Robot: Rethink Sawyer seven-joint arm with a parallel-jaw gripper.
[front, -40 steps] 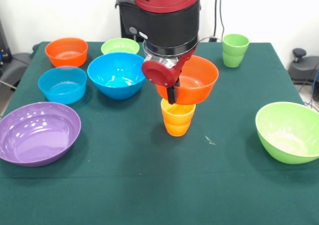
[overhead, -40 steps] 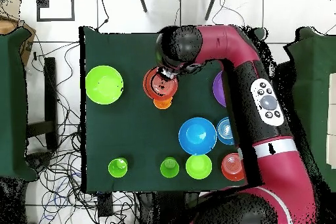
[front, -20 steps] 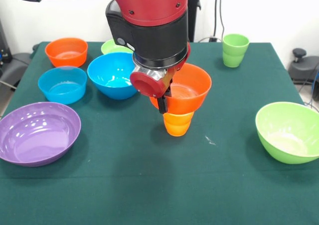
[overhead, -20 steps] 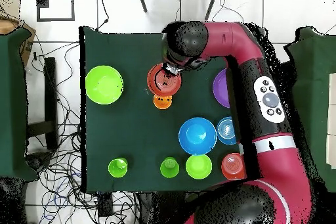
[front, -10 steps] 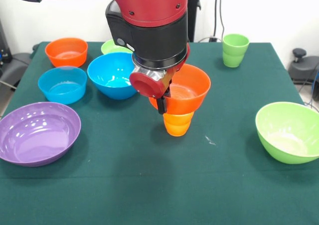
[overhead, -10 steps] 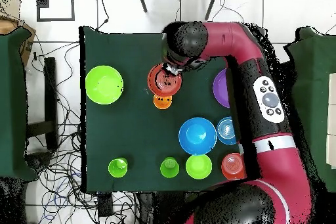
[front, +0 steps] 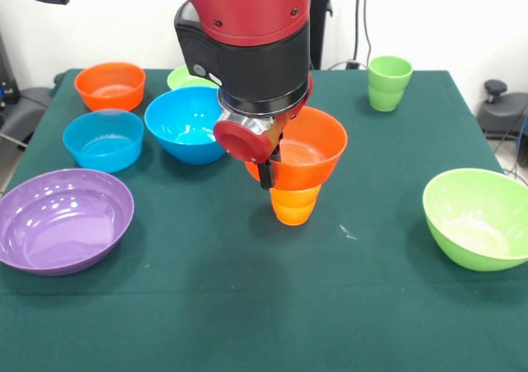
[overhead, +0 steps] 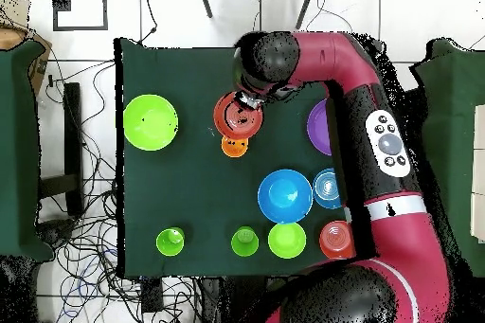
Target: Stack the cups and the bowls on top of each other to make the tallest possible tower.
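Orange bowl (front: 305,153) held up in front of orange cup (front: 294,204), gripper (front: 269,170) fingers apparently clamping its rim

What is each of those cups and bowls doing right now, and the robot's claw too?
orange bowl: held up in front of the orange cup, claw at its rim.
orange cup: on the table, just behind that bowl.
gripper: at the bowl's rim; shut on it.
green cup: upright, alone.
purple bowl: upright, empty.
lime bowl: upright, empty.
blue bowl: upright, empty.
light blue bowl: upright, empty.
small orange bowl: upright, empty.
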